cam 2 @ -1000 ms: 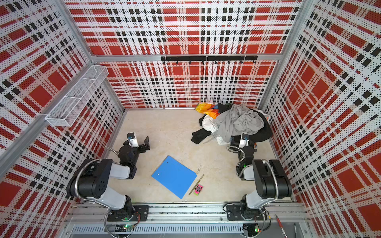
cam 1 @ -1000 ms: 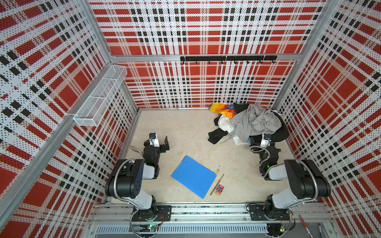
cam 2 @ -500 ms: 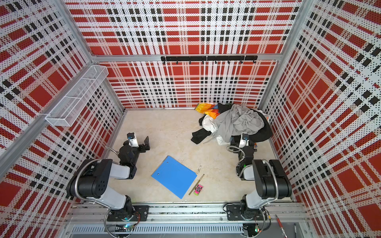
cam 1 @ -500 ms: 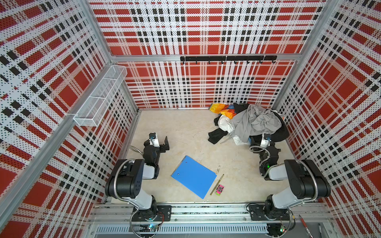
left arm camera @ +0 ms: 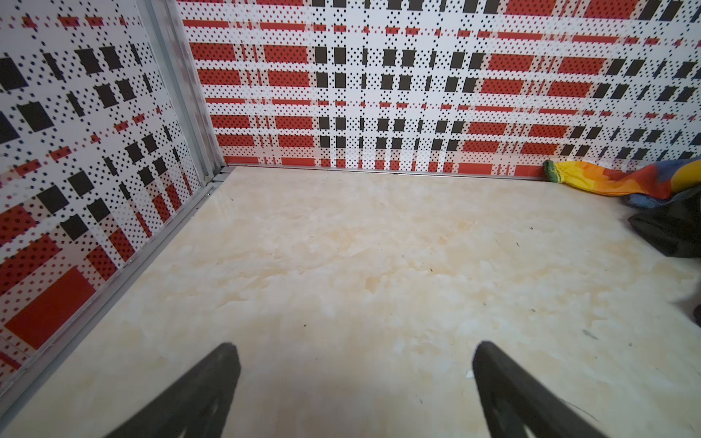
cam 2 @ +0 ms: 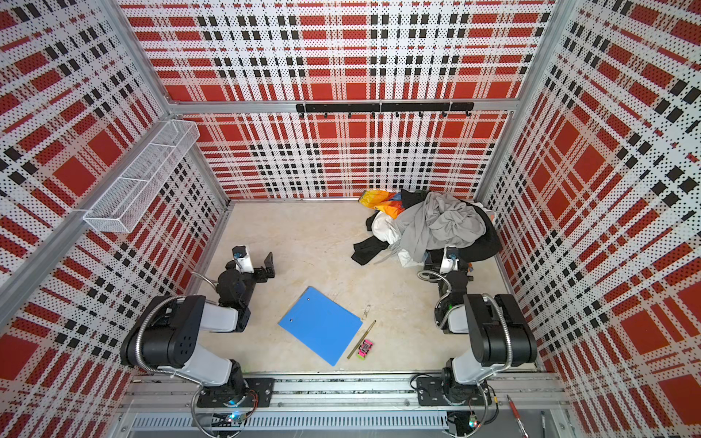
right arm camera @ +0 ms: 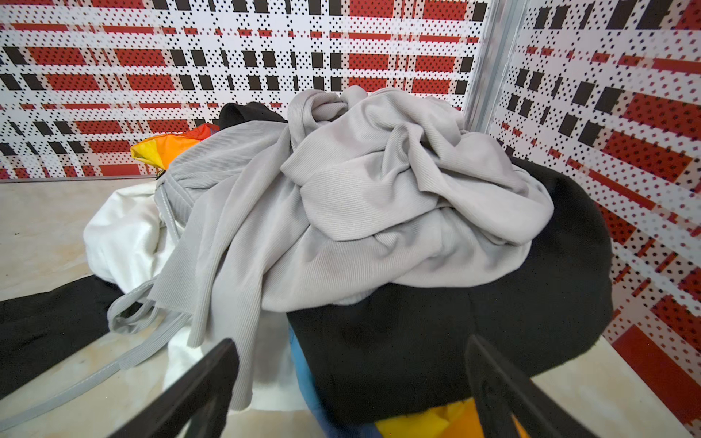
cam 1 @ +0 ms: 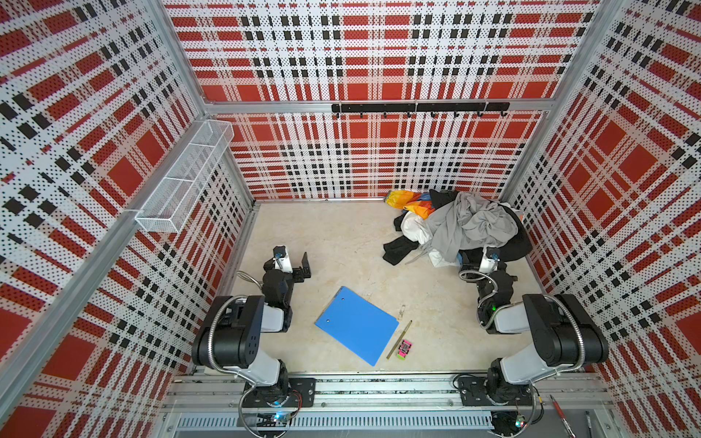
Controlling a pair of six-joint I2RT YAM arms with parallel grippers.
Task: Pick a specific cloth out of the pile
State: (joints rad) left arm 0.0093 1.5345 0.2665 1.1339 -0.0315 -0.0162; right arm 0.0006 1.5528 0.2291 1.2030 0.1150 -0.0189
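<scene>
We see cloth (right arm camera: 455,341) low in pile (cam 1: 470,223), bulging from under light grey garment (right arm camera: 379,189); right gripper (right arm camera: 351,343) spread, empty, just beside pile; left gripper (left arm camera: 353,346) spread, well apart from pile. We judge cloth soft, limp, light: pinch exposed bulge

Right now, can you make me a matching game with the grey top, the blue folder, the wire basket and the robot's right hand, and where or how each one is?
Things
1. grey top
2. folder
3. wire basket
4. right hand

Clues
A. white mesh, hung up high
B. open, pointing at the black cloth
C. blue, lying flat
D. on top of the pile

Pairs: 1-D, 2-C, 3-A, 4-B
</scene>
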